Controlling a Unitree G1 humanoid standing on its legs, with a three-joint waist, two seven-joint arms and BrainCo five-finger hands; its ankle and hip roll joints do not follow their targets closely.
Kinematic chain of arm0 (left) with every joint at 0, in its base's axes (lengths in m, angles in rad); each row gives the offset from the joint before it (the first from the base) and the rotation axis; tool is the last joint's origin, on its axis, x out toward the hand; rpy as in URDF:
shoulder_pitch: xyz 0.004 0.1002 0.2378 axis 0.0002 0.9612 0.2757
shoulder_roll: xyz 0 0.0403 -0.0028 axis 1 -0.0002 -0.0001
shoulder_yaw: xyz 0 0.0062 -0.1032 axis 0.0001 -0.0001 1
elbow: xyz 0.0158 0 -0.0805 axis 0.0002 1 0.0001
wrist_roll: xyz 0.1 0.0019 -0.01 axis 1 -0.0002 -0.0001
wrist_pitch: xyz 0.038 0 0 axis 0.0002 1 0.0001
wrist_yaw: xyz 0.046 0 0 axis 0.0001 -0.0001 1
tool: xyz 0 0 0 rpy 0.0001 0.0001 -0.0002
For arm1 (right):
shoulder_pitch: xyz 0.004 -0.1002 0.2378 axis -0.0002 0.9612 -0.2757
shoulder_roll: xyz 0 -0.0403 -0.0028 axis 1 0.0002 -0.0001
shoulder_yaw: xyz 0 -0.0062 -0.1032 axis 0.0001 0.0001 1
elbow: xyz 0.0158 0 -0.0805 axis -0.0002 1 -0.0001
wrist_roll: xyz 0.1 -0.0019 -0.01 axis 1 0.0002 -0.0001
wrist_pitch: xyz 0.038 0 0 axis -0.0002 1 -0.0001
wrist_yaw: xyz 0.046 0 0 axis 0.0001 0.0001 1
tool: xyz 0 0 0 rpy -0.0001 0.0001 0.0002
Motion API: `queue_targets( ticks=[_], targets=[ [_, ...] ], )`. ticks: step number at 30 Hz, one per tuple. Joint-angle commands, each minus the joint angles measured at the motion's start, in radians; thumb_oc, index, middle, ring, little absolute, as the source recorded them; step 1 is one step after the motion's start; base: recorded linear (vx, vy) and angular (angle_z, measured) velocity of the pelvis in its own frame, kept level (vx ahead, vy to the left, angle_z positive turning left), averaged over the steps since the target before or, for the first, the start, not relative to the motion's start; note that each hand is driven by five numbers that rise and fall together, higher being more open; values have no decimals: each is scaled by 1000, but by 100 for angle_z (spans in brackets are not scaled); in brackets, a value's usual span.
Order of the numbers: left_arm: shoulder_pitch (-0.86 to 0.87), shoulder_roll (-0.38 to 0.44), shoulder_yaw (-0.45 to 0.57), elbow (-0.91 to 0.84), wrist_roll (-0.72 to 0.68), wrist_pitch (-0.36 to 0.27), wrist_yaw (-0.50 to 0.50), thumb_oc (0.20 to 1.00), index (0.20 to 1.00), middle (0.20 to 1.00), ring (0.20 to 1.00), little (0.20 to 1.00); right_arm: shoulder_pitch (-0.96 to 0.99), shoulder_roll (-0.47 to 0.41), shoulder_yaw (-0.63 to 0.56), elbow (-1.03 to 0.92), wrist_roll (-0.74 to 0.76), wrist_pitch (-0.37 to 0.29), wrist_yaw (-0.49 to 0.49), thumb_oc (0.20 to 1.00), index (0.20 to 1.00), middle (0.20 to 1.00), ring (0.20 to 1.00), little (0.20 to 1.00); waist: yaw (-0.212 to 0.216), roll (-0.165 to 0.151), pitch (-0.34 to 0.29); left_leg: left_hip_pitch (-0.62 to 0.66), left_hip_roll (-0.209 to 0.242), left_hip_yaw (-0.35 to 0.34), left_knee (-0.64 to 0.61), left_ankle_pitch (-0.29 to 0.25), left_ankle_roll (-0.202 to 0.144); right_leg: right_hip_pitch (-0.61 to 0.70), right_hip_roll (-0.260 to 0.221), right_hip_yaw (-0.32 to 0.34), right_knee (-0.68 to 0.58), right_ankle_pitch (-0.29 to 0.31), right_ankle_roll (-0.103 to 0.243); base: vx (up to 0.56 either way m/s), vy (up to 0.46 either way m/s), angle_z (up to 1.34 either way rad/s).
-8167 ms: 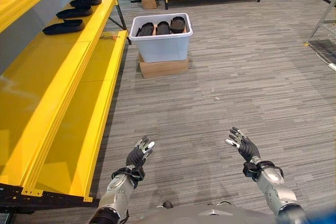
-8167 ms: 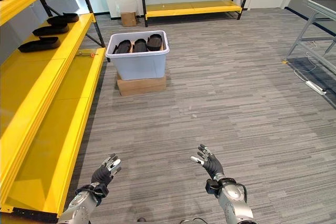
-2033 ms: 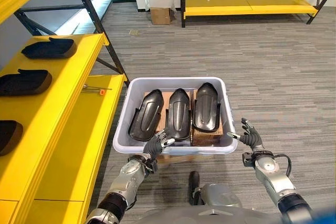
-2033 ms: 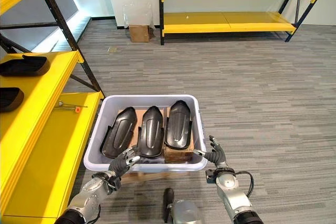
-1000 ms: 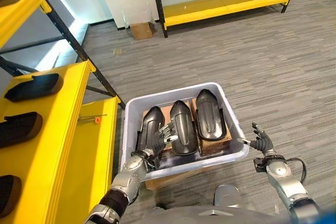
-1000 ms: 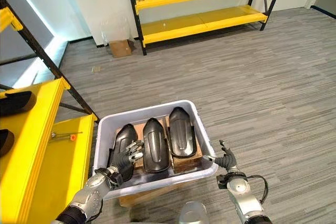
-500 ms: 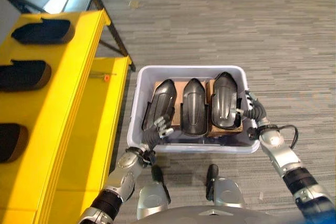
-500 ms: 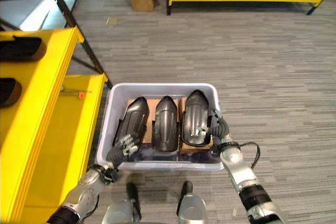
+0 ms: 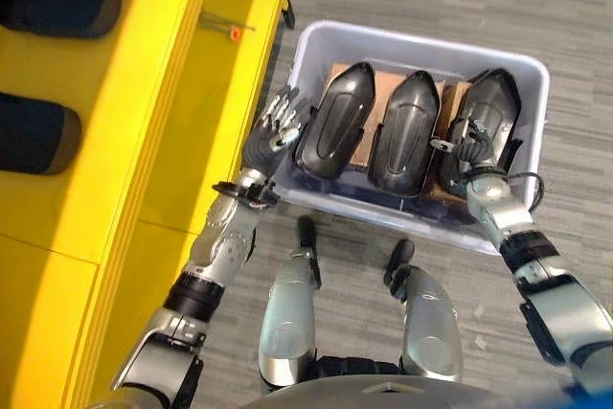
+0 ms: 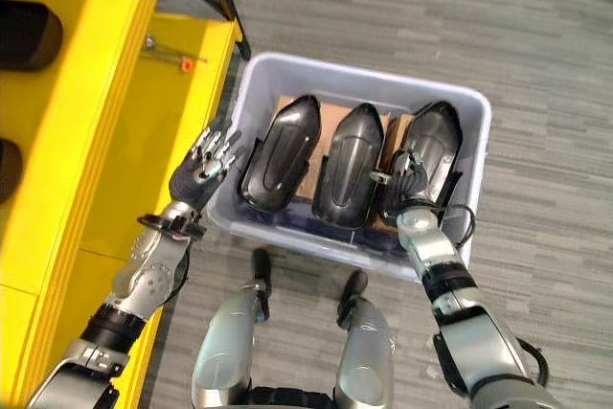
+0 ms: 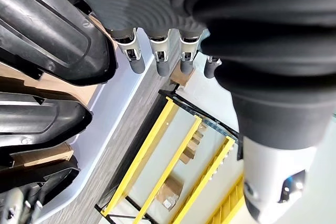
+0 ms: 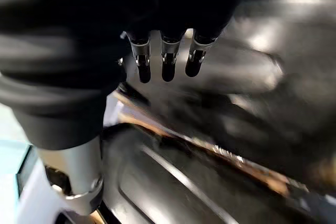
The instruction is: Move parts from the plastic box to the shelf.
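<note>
Inside the plastic box, three black parts lie side by side on brown cardboard: the left part, the middle part and the right part. Reaching over the box's near rim, the right hand moves above the right part with relaxed, uncurled fingers (gripping nothing). Beside the box's left wall, the left hand hovers with fingers spread straight, just clear of the left part. A yellow shelf stands further left, carrying more dark parts.
</note>
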State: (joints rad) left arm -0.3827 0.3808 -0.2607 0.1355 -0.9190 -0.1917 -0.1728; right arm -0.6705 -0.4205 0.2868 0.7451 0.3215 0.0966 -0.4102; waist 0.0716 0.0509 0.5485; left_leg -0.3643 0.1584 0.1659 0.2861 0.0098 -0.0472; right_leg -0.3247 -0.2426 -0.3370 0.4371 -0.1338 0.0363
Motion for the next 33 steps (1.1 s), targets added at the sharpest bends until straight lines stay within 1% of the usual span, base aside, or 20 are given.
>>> queue_targets(
  ticks=[1,3,4,7,8,10,11,12,13,14,16,19,20,21,22,24,25,27,30,33],
  targets=[
    [57,4,-11,-117,20,-66,26,1000,1000,1000,1000,1000,5,-15,6,-13,61,-10,-31,1000,1000,1000,1000,1000,1,6,-54,37,59,31,-21,12,-36,32,-3,69,23,-18,30,-38,25,8],
    [39,3,-21,-120,34,-66,39,1000,1000,1000,1000,1000,-19,-9,7,25,102,-11,-22,1000,1000,1000,1000,1000,5,9,-42,20,51,28,-12,8,-32,8,-10,70,47,-26,31,-40,21,8],
    [31,4,-23,-125,38,-63,44,1000,1000,1000,1000,1000,-34,-8,1,53,172,-13,-3,1000,1000,1000,1000,1000,9,13,-34,5,47,27,-8,8,-30,-12,-14,69,61,-29,30,-32,15,7],
    [28,5,-26,-129,32,-51,52,1000,1000,1000,1000,1000,-51,4,-13,94,221,-28,50,1000,1000,1000,1000,1000,16,22,-28,-21,38,24,-1,8,-25,-45,-19,70,86,-34,30,-34,19,5],
    [26,2,-27,-129,33,-40,54,1000,1000,1000,1000,1000,-61,7,-11,101,206,-49,99,1000,1000,1000,1000,1000,18,25,-28,-32,35,25,0,10,-24,-63,-23,70,97,-36,30,-18,12,6],
    [29,4,-29,-130,34,-32,48,1000,1000,1000,1000,1000,-69,8,4,94,159,-69,145,1000,1000,1000,1000,1000,20,29,-28,-43,32,25,4,10,-22,-77,-27,68,109,-37,29,0,0,0],
    [41,4,-27,-140,37,-22,37,1000,1000,1000,1000,1000,-72,8,33,59,81,-84,188,1000,1000,1000,1000,1000,21,32,-28,-52,30,27,10,10,-21,-88,-31,68,116,-36,27,0,0,0],
    [45,5,-27,-140,38,-21,34,1000,1000,1000,1000,1000,-71,7,47,39,57,-85,182,1000,1000,1000,1000,1000,20,32,-28,-54,31,28,13,9,-21,-92,-32,68,119,-36,27,0,0,0],
    [49,3,-26,-140,43,-17,27,1000,1000,1000,1000,1000,-70,5,77,-6,3,-75,139,1000,1000,1000,1000,1000,18,31,-28,-54,34,34,17,8,-20,-97,-34,70,122,-33,28,0,0,0],
    [49,3,-27,-141,45,-16,26,1000,1000,1000,1000,1000,-70,5,82,-12,-1,-76,128,1000,1000,1000,1000,1000,17,31,-28,-55,34,35,18,8,-20,-98,-35,70,123,-32,28,0,0,0],
    [51,0,-28,-142,51,-10,22,1000,1000,1000,1000,1000,-69,4,94,-37,-34,-75,64,1000,1000,1000,1000,1000,13,29,-28,-52,36,39,20,5,-20,-97,-34,72,120,-30,28,0,0,0],
    [54,-3,-36,-140,54,-12,17,1000,1000,1000,1000,1000,-70,-6,96,-65,-114,-83,15,1000,1000,1000,1000,1000,4,28,-28,-49,38,44,19,3,-20,-101,-31,79,115,-25,32,1,0,-1],
    [52,-5,-40,-138,55,-12,17,1000,1000,1000,1000,1000,-70,-7,99,-82,-152,-74,-10,1000,1000,1000,1000,1000,0,27,-28,-48,38,46,17,2,-19,-102,-29,81,111,-22,34,0,0,0],
    [51,-6,-43,-141,58,-8,15,1000,1000,1000,1000,1000,-67,-10,99,-99,-208,-61,-70,1000,1000,1000,1000,1000,-3,26,-28,-45,38,49,14,2,-19,-102,-28,85,106,-18,36,0,0,0],
    [50,-7,-44,-141,59,-8,16,1000,1000,1000,1000,1000,-67,-12,99,-101,-222,-56,-88,1000,1000,1000,1000,1000,-4,25,-28,-45,39,50,13,2,-19,-102,-27,86,104,-17,37,0,0,0],
    [42,-11,-57,-129,62,-20,19,1000,1000,1000,1000,1000,-79,-33,104,-102,-435,-56,-240,1000,1000,1000,1000,1000,-12,25,-28,-41,39,55,6,3,-19,-101,-22,90,90,-11,42,-20,8,-1],
    [36,-11,-65,-124,60,-26,24,1000,1000,1000,1000,1000,-84,-44,107,-108,-518,-66,-289,1000,1000,1000,1000,1000,-16,26,-28,-41,40,57,3,4,-19,-102,-22,93,87,-8,45,-36,18,-1],
    [27,-10,-76,-118,56,-31,28,1000,1000,1000,1000,1000,-93,-55,111,-123,-588,-85,-315,1000,1000,1000,1000,1000,-19,28,-28,-39,39,58,-1,4,-18,-101,-20,96,80,-6,48,-17,8,-1],
    [15,-13,-84,-101,53,-39,26,1000,1000,1000,1000,1000,-110,-63,133,-152,-649,-95,-302,1000,1000,1000,1000,1000,-21,31,-28,-34,35,58,-11,6,-18,-96,-21,100,63,1,51,-31,2,-4],
    [14,-17,-86,-97,57,-43,19,1000,1000,1000,1000,1000,-116,-68,153,-171,-685,-98,-374,1000,1000,1000,1000,1000,-23,32,-28,-28,37,62,-21,8,-18,-93,-24,100,48,9,56,-26,1,-4]
  ],
)
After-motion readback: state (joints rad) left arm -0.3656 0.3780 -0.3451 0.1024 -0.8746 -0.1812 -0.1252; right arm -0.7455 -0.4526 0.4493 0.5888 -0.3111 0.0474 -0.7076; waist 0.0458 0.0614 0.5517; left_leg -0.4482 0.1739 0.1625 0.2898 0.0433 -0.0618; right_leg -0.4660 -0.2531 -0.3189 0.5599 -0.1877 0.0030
